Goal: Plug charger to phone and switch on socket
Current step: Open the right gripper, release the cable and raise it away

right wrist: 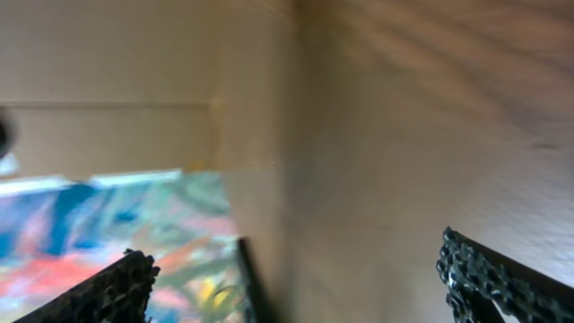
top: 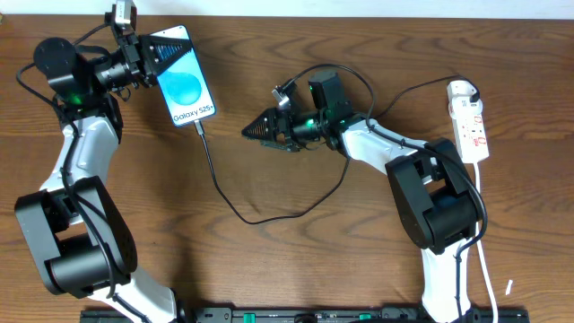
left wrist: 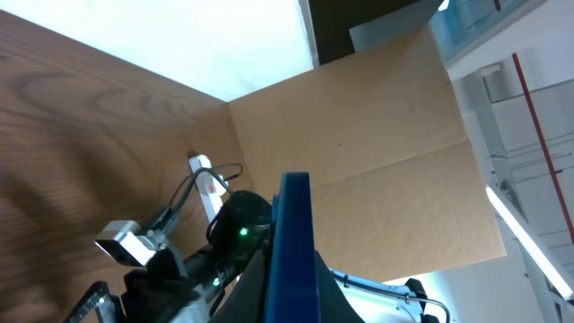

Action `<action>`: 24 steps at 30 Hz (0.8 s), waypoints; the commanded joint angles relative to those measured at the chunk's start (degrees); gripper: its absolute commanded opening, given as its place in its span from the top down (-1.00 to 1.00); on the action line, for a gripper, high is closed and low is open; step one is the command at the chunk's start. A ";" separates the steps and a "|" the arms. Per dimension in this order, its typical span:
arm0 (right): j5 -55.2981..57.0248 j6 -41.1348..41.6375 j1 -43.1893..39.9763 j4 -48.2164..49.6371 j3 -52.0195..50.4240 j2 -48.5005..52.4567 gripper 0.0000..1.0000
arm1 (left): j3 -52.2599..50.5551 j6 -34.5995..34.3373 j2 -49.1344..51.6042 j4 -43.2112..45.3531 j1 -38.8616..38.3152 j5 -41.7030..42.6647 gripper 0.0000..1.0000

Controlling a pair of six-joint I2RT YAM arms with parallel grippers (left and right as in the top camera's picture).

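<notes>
At the lower edge of the overhead view stand both arm bases on the table [top: 296, 269]. Above them, in the centre of the frame, the charger [top: 256, 222] lies in a wide slack loop. One end climbs to the upper left and meets the lower short edge of the phone [top: 184, 79]. The tip appears seated there, but it is too small to confirm.

The right gripper [top: 249, 133] sits at mid-frame and points toward the left of the frame. In the right wrist view its fingers [right wrist: 117, 292] stand spread wide with nothing between them.

The socket [top: 471, 126] lies in the upper right of the frame, flat on the table, with its long axis running top to bottom. It is behind the right gripper, on the side opposite to where the jaws point. The right arm is clearly the nearer one, so the switching step probably falls to it and calls for a turn back toward the right edge. The switch itself cannot be made out.

Farthest off, in the upper left corner, the left gripper [top: 154, 56] is pinching the phone at its upper end, holding it tilted with the screen facing up.
</notes>
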 commanded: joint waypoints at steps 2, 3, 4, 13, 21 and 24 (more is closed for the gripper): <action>13.51 -9.73 -0.57 -6.05 0.44 -4.13 -0.98 | 0.48 1.05 -1.22 0.35 0.13 0.70 0.85; 17.27 -10.91 -0.59 -8.83 0.44 -5.51 -0.99 | 0.48 1.53 -1.22 0.35 0.13 0.70 0.86; 20.33 -11.58 -0.57 -10.97 0.46 -6.58 -0.99 | 0.48 1.97 -1.22 0.35 0.13 0.70 0.85; 43.74 -15.96 -0.57 -26.49 0.48 -19.82 -0.99 | 0.37 5.38 -0.74 -0.09 0.07 0.20 0.86; 52.68 -16.46 -0.57 -32.35 0.46 -28.09 -0.99 | -2.67 6.40 2.21 -0.11 0.09 -1.95 0.85; 54.88 -16.46 -0.57 -34.27 0.46 -29.68 -0.98 | -4.04 7.30 4.11 -0.11 0.09 -1.92 0.85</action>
